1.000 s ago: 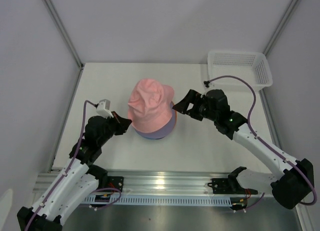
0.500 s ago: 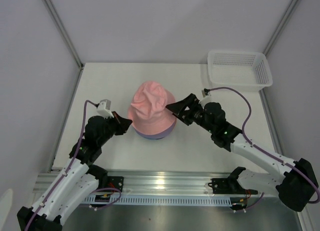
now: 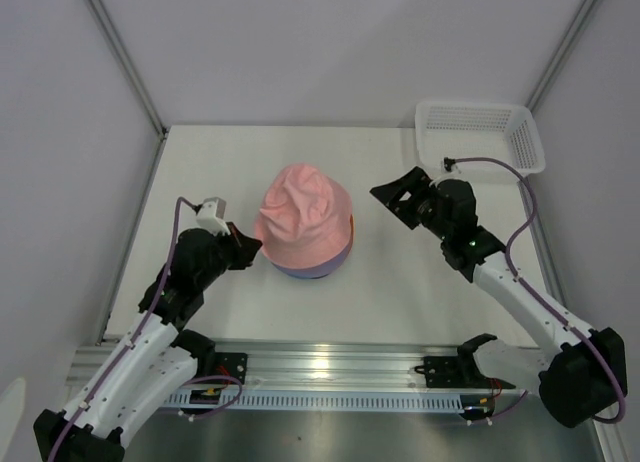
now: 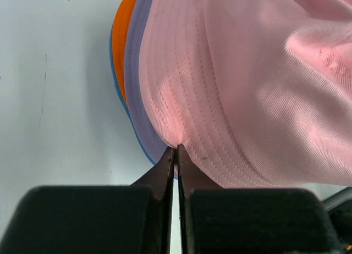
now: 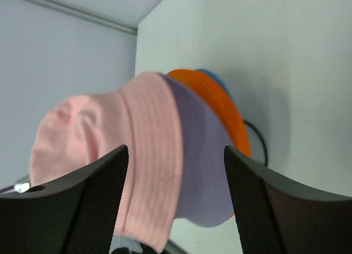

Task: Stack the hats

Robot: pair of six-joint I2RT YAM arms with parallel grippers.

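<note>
The hats form one pile in mid-table, with the pink hat [image 3: 303, 217] on top and a lavender brim [image 3: 322, 269] showing under it. In the left wrist view the pink hat [image 4: 247, 89] covers lavender [image 4: 135, 83], orange [image 4: 122, 50] and blue [image 4: 113, 61] brims. My left gripper [image 3: 252, 248] is shut, its tips [image 4: 176, 149] pinching the puckered edge of the pink brim. My right gripper [image 3: 392, 188] hangs open to the right of the pile, touching nothing. Its view shows the pink hat [image 5: 110, 149], lavender [image 5: 203, 155] and orange [image 5: 220, 100] hats beyond the open fingers [image 5: 82, 210].
A white mesh basket [image 3: 530, 147] stands at the back right corner of the table. A thin black wire [image 5: 263, 144] curves out from under the pile on the right wrist side. Walls enclose the table at the left, back and right.
The right gripper reached in to the pile's right side, then drew back up and right toward the basket. The pink hat now sits lower over the pile. The left gripper stayed put.
</note>
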